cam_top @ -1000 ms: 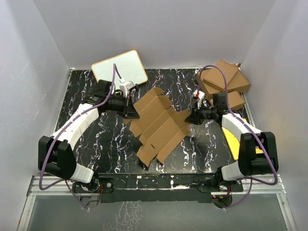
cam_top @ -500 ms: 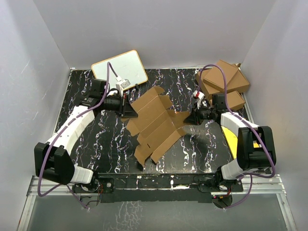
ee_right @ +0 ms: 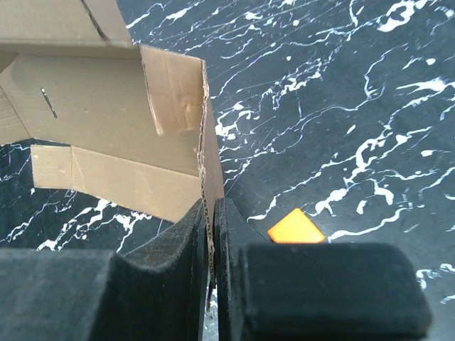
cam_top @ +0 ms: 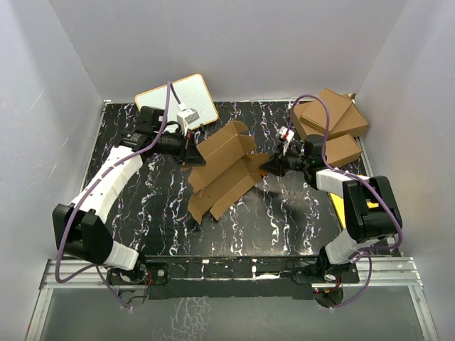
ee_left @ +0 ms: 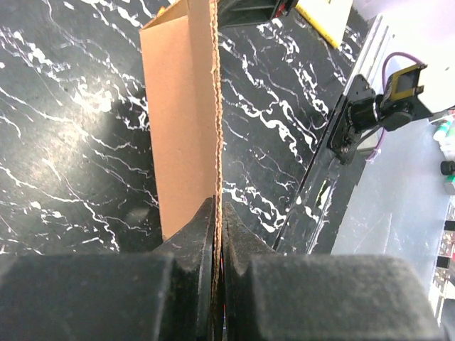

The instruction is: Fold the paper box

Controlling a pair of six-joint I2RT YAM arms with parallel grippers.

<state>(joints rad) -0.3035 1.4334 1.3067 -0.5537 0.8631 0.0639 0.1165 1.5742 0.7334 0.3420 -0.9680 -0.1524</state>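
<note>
Folding is barely begun: paper box (cam_top: pixel 222 170), die-cut sheet, panels partly raised, none locked, held over desk (cam_top: pixel 298 213) centre; left gripper (cam_top: pixel 192 156) clenched on one edge, right gripper (cam_top: pixel 270 165) clenched on opposite flap.

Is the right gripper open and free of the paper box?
No, the right gripper is shut on an edge of the paper box.

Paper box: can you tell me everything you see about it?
The paper box is not folded up yet: one brown corrugated cardboard sheet cut with flaps, creases and small slits. It is bent and tilted over the black marbled table. The left gripper pinches one edge and the right gripper the opposite edge, both shut on it.
</note>
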